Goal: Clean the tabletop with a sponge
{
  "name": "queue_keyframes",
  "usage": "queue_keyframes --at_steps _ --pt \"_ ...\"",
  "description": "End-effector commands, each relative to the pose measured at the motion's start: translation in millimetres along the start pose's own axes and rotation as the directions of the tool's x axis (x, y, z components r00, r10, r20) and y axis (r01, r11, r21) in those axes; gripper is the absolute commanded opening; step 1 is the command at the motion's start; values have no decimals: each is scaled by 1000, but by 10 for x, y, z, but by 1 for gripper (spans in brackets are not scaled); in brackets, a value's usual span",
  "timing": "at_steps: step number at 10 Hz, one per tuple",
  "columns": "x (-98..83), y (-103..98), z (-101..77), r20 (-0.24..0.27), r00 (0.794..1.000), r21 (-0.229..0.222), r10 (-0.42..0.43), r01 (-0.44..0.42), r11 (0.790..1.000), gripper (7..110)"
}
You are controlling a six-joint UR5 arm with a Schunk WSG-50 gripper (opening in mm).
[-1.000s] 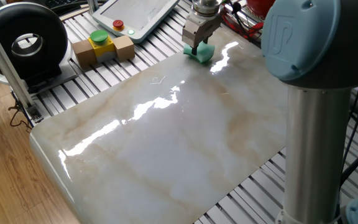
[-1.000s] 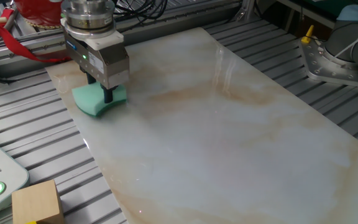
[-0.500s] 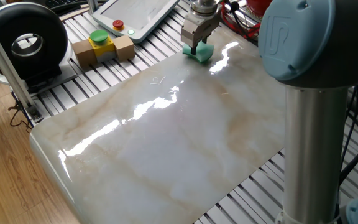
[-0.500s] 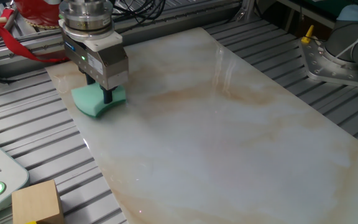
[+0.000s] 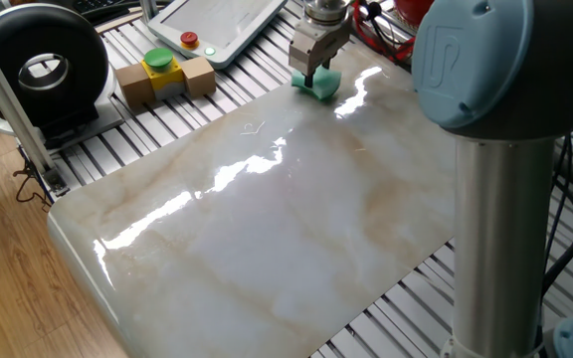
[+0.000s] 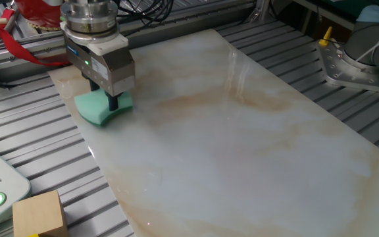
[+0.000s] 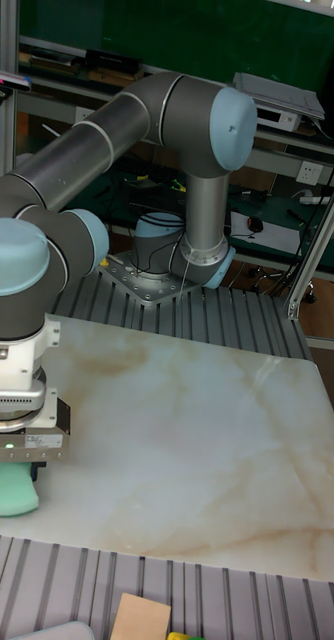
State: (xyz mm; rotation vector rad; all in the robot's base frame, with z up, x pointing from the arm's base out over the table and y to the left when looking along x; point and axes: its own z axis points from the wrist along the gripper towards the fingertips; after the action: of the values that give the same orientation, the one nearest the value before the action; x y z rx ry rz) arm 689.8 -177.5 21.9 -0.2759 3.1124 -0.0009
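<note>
The teal-green sponge [image 5: 319, 86] [image 6: 96, 108] [image 7: 11, 493] lies pressed flat on a corner of the marble tabletop [image 5: 267, 219] [image 6: 242, 138] [image 7: 187, 440]. My gripper [image 5: 312, 76] [image 6: 106, 100] [image 7: 15, 468] stands upright over it, shut on the sponge, with the foam bulging out on both sides of the fingers. In the tall fixed view the sponge's top shows below the gripper body.
A yellow-and-green button on tan wooden blocks [image 5: 164, 73] and a white tablet-like pendant [image 5: 217, 25] lie on the ribbed aluminium frame [image 5: 97, 159] beside the slab. A black round device [image 5: 38, 62] stands at the left. Red cables [image 6: 18, 29] run behind the gripper. The arm's grey column [image 5: 500, 239] rises at the right.
The gripper and sponge have slid slightly along the slab toward its corner edge. Nothing else has moved.
</note>
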Motion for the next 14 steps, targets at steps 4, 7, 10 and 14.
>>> queue_keyframes --at_steps 4,7,10,14 --pt "-139 174 27 21 1000 -26 16 -15 1000 7" --pt "-212 237 94 28 999 -33 24 -23 999 7" --pt "-229 314 93 25 999 -35 30 -29 999 7" --pt "-276 376 100 26 999 4 42 -42 999 7"
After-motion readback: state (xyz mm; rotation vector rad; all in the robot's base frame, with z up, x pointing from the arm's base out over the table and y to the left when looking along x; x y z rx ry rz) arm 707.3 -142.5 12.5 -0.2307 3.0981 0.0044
